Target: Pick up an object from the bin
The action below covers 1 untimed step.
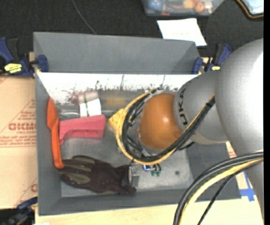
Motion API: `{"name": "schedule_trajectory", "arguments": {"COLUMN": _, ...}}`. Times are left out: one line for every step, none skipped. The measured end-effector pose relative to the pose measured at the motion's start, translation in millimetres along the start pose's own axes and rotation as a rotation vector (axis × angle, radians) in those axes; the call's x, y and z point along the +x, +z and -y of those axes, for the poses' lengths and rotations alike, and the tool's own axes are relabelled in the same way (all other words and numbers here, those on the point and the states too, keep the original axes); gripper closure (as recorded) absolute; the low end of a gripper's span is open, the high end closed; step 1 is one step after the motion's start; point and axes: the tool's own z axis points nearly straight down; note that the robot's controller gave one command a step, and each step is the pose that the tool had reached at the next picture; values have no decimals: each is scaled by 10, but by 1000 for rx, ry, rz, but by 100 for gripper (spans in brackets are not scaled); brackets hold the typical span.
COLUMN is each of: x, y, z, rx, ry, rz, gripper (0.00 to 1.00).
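At the front of the bin (102, 50), our gripper (135, 174) is at the right end of a dark glove (92, 175). We cannot tell if it is apart or together. The glove looks soft, light and floppy, so we would pinch a fold. The bin also holds a pink block (83, 127) and a long orange thing (54, 135).

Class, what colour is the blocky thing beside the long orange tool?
The block is pink; camera view shows it best.
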Motion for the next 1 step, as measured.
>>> {"name": "schedule_trajectory", "arguments": {"x": -34, "y": -3, "z": -378, "rx": -2, "ry": -1, "rz": 5, "gripper": 100}}
